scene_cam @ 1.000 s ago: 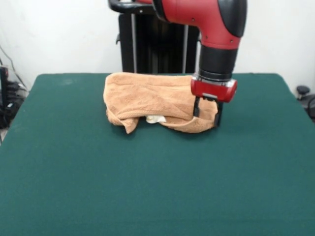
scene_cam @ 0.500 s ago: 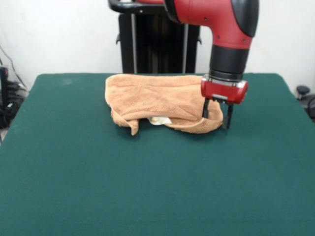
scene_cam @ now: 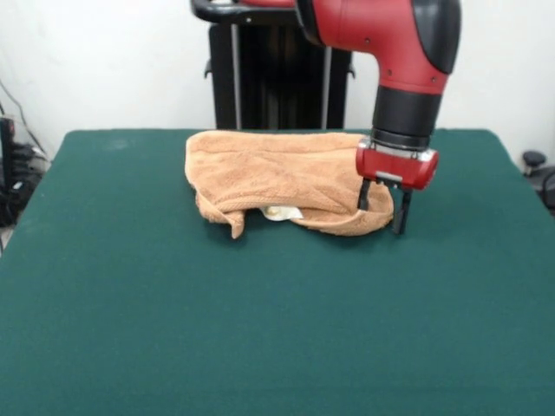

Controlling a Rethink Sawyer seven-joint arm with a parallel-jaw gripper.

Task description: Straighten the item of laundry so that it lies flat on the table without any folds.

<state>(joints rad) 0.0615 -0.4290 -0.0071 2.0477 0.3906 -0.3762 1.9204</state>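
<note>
The light orange-tan towel [scene_cam: 277,173] lies crumpled and folded over on itself at the far middle of the dark green table [scene_cam: 260,329]. A small white label [scene_cam: 279,211] peeks out under its near fold. My gripper [scene_cam: 382,208] hangs straight down at the towel's right end. Its two black fingers [scene_cam: 401,212] stand on either side of the towel's right-hand fold, low at the table surface.
The robot's black pedestal [scene_cam: 277,87] stands behind the table's far edge. Dark objects and cables sit off the table at the left edge [scene_cam: 13,173] and right edge [scene_cam: 538,169].
My gripper moved to the right, dragging the towel's right end with it. The towel's near fold and label shifted right too. The last half second shows almost no motion.
</note>
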